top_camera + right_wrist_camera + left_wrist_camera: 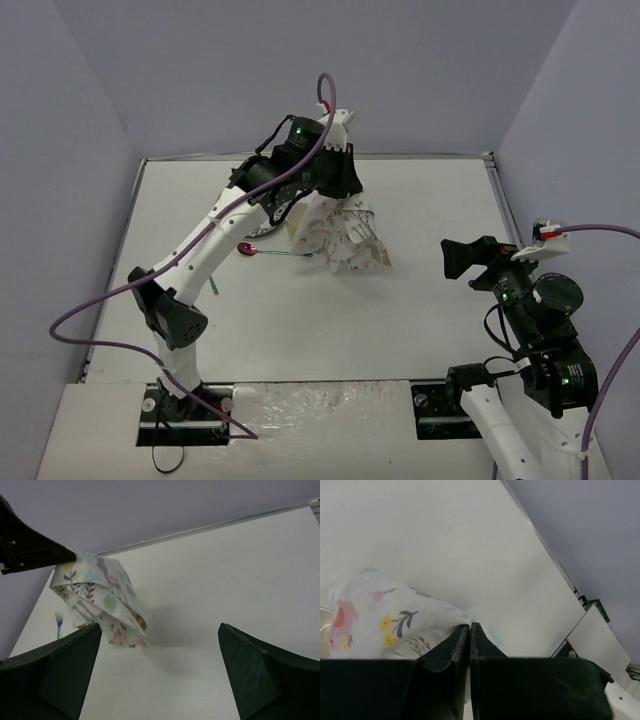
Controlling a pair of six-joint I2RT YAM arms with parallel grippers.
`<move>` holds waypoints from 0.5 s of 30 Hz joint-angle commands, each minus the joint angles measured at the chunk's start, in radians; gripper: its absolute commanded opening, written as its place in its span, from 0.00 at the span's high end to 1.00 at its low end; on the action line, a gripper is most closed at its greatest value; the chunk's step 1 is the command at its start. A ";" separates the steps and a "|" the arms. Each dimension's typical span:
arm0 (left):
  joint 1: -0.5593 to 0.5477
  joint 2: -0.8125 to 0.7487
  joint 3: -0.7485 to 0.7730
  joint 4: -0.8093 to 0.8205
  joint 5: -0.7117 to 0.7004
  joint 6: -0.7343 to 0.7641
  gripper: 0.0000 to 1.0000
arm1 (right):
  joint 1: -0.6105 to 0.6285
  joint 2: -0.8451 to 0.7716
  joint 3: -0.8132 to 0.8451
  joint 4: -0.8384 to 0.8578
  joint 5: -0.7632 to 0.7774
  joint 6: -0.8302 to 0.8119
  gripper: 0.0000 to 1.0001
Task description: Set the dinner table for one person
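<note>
The white dinner table (430,210) fills the top view. My left gripper (322,197) is shut on the top edge of a pastel animal-print cloth (348,238) and holds it up, with the lower folds hanging above the table at the middle back. In the left wrist view the shut fingertips (461,632) pinch the cloth (385,617). The right wrist view shows the cloth (102,600) hanging from the left gripper's fingers (35,550). My right gripper (468,262) is open and empty at the right side, its jaws wide apart (157,675).
A piece of cutlery with a purple head and a green handle (262,251) lies left of the cloth. A fork with iridescent tines (58,621) lies further left, partly under the left arm (213,286). Walls enclose the table's metal rim (495,185).
</note>
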 commanded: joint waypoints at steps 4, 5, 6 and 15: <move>-0.113 -0.009 0.175 0.063 -0.018 0.139 1.00 | 0.007 0.006 0.011 0.030 0.073 -0.040 0.00; -0.128 -0.038 0.127 0.084 -0.025 0.144 1.00 | 0.006 0.005 0.008 0.029 0.075 -0.041 0.00; -0.143 -0.065 0.060 0.110 -0.040 0.140 0.97 | 0.006 0.005 0.005 0.028 0.075 -0.041 0.00; -0.237 -0.198 -0.491 0.215 -0.182 0.088 0.40 | 0.007 0.037 -0.065 0.010 0.071 0.000 0.00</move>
